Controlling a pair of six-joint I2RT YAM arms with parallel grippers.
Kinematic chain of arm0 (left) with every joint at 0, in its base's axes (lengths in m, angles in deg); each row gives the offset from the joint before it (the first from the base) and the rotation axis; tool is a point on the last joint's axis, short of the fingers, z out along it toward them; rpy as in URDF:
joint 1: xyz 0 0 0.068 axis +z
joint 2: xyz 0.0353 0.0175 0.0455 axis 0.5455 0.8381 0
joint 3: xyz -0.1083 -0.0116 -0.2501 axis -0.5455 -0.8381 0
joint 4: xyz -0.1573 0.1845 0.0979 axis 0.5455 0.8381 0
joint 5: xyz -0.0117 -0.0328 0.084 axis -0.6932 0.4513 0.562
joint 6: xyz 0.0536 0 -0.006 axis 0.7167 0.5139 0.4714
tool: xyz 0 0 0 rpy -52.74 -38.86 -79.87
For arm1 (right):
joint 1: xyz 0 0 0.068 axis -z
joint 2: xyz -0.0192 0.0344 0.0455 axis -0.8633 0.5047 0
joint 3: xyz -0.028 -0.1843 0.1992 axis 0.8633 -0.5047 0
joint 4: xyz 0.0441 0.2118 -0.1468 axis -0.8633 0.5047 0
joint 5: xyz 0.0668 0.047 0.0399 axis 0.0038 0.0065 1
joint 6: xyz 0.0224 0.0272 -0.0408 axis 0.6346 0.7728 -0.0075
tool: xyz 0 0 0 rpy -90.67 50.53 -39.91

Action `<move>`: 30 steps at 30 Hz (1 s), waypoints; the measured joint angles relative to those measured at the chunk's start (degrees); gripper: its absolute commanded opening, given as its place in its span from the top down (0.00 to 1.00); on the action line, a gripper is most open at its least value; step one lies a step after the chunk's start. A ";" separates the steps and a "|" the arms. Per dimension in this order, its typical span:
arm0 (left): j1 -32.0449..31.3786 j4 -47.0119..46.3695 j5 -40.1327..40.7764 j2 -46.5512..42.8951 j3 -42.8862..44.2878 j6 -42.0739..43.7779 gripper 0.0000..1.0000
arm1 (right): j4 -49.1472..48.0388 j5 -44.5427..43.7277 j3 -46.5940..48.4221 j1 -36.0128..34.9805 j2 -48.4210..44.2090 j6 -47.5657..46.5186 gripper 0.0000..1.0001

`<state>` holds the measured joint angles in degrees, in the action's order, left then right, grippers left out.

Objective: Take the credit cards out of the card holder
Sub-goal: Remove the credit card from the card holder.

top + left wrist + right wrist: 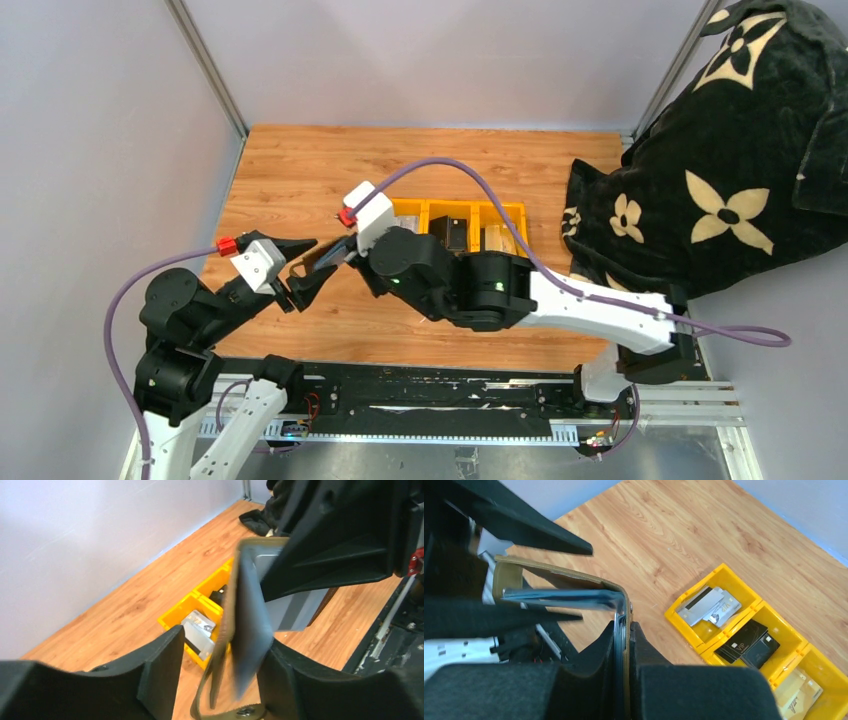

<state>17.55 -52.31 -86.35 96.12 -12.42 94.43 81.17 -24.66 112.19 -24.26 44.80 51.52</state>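
Wood table | right fingers pinch blurred card holder | left fingers spread

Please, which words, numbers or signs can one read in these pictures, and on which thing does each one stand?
"VIP": on a black card in the middle compartment of the yellow bin.
Print on the silvery card: too blurred to read.
Mark on the tan card: too blurred to read.
No other text can be read.

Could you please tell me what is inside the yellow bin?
Silver cards in one end compartment, black cards in the middle, tan cards in the other end; anything beneath them is covered.
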 measured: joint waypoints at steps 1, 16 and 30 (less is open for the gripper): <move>0.00 0.72 -0.07 0.17 0.90 0.39 0.48 | -0.26 1.25 -2.99 0.07 -2.29 -0.20 1.00; 0.00 6.40 -14.01 6.36 9.75 -4.50 0.43 | -11.80 20.70 -22.95 2.05 -20.09 -2.67 1.00; 0.00 6.69 -24.74 14.78 16.48 -18.86 0.90 | -25.92 50.10 -36.98 15.39 -29.90 6.08 1.00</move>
<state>17.55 -45.62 -111.09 110.90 4.06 75.57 55.25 25.43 75.21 -8.87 14.90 57.60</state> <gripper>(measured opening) 0.200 0.112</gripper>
